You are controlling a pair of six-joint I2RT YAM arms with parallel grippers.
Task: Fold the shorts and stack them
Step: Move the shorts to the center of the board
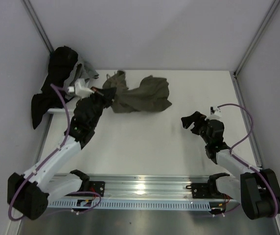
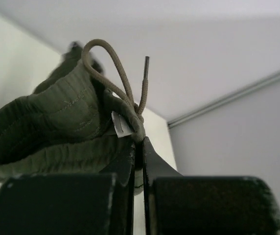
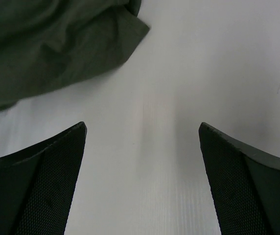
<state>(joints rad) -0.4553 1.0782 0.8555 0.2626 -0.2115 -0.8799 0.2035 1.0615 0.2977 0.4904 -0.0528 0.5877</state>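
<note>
the olive-green soft fabric shorts (image 1: 141, 95) hang from the left jaws, swung out above the far middle of the white counter (image 1: 145, 147). the left jaws are pinched tight on the ribbed waistband, just beside the looped tan drawstring (image 2: 113, 73) and small white label (image 2: 121, 125). the right jaws stand wide apart, holding nothing, over bare counter near the shorts' loose hem. to spread the cloth flat, i'd judge the right should take the waistband's other end, not a leg, then both draw apart gently, clear of the dark heap of clothes (image 1: 57, 73) far left.
</note>
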